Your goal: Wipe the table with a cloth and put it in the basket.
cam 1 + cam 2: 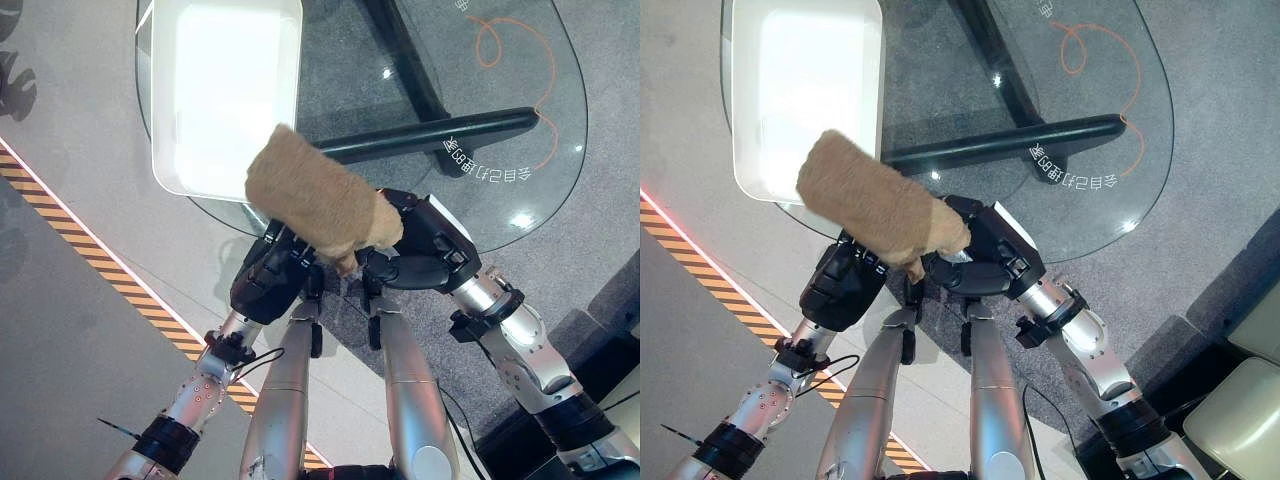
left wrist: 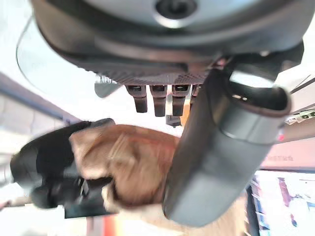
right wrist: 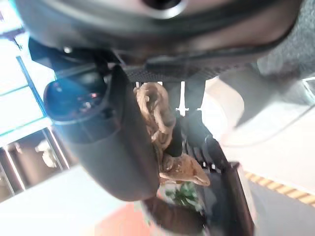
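The right hand (image 1: 420, 250) is gripping the brown cloth (image 1: 315, 200), holding it above the glass table's (image 1: 500, 170) near edge beside the white basket (image 1: 225, 90). The left hand (image 1: 270, 280) is resting just below the cloth, fingers relaxed. Wiping appears finished; dropping the cloth into the basket is remaining.

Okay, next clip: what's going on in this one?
The right robot hand holds a brown cloth bunched in its fingers, at the near edge of a round glass table. The cloth sticks out toward a white basket on the table's left side and is not in it yet. The left robot hand sits just beside and below the cloth; whether it grips the cloth is unclear.
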Available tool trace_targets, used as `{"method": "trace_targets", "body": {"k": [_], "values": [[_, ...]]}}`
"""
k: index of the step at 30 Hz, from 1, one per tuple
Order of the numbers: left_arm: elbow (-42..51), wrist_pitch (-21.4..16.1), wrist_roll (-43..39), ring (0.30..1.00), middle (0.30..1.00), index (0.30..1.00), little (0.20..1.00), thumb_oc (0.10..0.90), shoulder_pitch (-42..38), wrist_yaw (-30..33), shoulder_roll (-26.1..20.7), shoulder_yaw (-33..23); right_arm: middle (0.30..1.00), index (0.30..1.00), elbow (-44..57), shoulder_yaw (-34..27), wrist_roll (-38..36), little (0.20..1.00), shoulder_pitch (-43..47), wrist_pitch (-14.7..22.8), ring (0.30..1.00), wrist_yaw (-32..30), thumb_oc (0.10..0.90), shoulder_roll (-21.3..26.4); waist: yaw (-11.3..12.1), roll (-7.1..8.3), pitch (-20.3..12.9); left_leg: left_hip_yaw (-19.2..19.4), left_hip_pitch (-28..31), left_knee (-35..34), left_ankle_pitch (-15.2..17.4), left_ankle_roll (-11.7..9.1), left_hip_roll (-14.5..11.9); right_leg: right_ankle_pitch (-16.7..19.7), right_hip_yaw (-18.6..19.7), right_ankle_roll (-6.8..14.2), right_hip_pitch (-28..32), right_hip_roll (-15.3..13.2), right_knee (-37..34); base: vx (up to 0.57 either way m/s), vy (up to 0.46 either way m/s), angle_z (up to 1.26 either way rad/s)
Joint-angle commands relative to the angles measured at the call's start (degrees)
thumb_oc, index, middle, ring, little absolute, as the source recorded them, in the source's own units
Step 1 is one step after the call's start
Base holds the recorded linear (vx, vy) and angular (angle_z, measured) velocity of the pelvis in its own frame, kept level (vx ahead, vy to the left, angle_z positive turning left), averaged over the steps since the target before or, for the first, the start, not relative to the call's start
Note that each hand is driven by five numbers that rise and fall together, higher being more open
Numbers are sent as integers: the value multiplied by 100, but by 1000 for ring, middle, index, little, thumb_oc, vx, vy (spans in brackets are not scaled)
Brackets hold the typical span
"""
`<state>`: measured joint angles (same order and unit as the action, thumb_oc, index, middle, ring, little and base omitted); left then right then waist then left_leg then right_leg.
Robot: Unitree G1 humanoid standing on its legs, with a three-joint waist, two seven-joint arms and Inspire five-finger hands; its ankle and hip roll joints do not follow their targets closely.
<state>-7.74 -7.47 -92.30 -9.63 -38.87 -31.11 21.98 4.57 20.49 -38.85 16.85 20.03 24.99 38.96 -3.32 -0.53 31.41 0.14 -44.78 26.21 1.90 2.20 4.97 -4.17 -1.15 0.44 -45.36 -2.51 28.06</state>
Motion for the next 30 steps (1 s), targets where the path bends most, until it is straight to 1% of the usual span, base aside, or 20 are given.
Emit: {"method": "trace_targets", "body": {"k": [1, 3, 5, 9, 11, 13, 16, 17, 18, 19, 22, 23, 25, 30], "values": [[576, -319, 280, 900, 900, 900, 900, 800, 31, 73, -54, -128, 300, 300, 1246, 1, -287, 200, 310, 441, 300, 596, 100, -73, 78, 91, -161, 270, 16, 467, 458, 271, -93, 470, -93, -39, 138, 262, -367, 0, 0, 0], [557, -406, 277, 900, 900, 900, 900, 800, -38, 136, -11, -192, 300, 300, 1186, 28, -122, 200, 349, 283, 300, 597, 100, -61, 81, 96, -161, 265, -5, 499, 469, 271, -85, 461, -80, -40, 116, 268, -344, 0, 0, 0], [555, -454, 319, 900, 900, 900, 900, 800, -41, 198, 10, -289, 300, 300, 1159, 36, -56, 200, 293, 211, 300, 584, 100, -39, 81, 97, -161, 266, 13, 489, 468, 268, -87, 442, -77, -44, 126, 271, -338, 0, 0, 0], [577, -402, 301, 900, 900, 900, 900, 800, -43, 118, -10, -341, 300, 300, 1065, 18, 244, 200, 207, 106, 300, 256, 100, 11, 71, 101, -161, 259, -23, 502, 452, 261, -74, 441, -68, -48, 103, 279, -329, 0, 0, 0], [642, -387, 251, 900, 900, 900, 900, 800, -26, 40, -8, -309, 300, 300, 1040, 37, 364, 200, 170, 48, 300, -15, 100, 44, 59, 100, -161, 267, -30, 492, 443, 257, -81, 442, -67, -49, 88, 277, -325, 0, 0, 0], [760, -257, 32, 900, 900, 900, 900, 800, 31, -239, 18, -285, 300, 300, 943, 50, 553, 200, 106, -8, 300, -434, 100, 60, 51, 89, -161, 275, -14, 447, 420, 255, -78, 434, -57, -59, 102, 281, -351, 0, 0, 0], [880, -145, -121, 900, 900, 900, 900, 800, 69, -470, 39, -245, 300, 300, 878, 82, 714, 200, 65, -27, 300, -676, 100, 54, 41, 85, -161, 281, 2, 395, 398, 257, -78, 438, -41, -69, 116, 285, -396, 0, 0, 0], [944, -65, -210, 900, 900, 900, 900, 800, 99, -587, 29, -215, 300, 300, 893, 120, 758, 200, 42, -28, 300, -747, 100, 60, 40, 76, -161, 285, 8, 361, 379, 257, -77, 443, -42, -71, 117, 285, -413, 0, 0, 0], [1068, 133, -341, 900, 900, 900, 900, 800, 114, -817, 36, -131, 300, 300, 930, 177, 782, 200, 21, -87, 300, -918, 100, 56, 33, 68, -161, 290, 16, 325, 361, 257, -77, 443, -41, -70, 117, 280, -426, 0, 0, 0], [1120, 219, -339, 900, 900, 900, 900, 800, 108, -966, 40, -77, 300, 300, 921, 211, 815, 200, 35, -97, 300, -1069, 100, 49, 29, 64, -161, 294, 18, 307, 356, 258, -79, 448, -37, -73, 112, 276, -438, 0, 0, 0], [1248, 316, -203, 900, 900, 900, 900, 800, 55, -1070, -56, 112, 300, 300, 856, 245, 622, 200, 86, 38, 300, -1408, 100, 30, 18, 37, -161, 312, 21, 273, 334, 262, -80, 469, -30, -76, 102, 270, -460, 0, 0, 0], [1252, 317, -196, 900, 900, 900, 900, 800, 54, -1068, -61, 119, 300, 300, 851, 243, 611, 200, 86, 64, 300, -1428, 100, 27, 18, 36, -161, 312, 22, 272, 333, 263, -79, 470, -29, -76, 103, 270, -461, 0, 0, 0], [1263, 307, -199, 900, 900, 900, 900, 800, 4, -1012, -109, 250, 300, 300, 786, 228, 522, 200, 127, 242, 300, -1611, 100, -80, 5, 19, -161, 326, 35, 228, 317, 270, -74, 490, -20, -72, 106, 279, -489, 0, 0, 0], [1223, 353, -227, 900, 900, 900, 900, 800, 21, -1040, -33, 266, 300, 300, 799, 215, 492, 200, 159, 338, 300, -1876, 100, -223, -3, 2, -161, 347, 62, 189, 311, 269, -79, 499, -6, -66, 110, 282, -507, 0, 0, 0]]}}
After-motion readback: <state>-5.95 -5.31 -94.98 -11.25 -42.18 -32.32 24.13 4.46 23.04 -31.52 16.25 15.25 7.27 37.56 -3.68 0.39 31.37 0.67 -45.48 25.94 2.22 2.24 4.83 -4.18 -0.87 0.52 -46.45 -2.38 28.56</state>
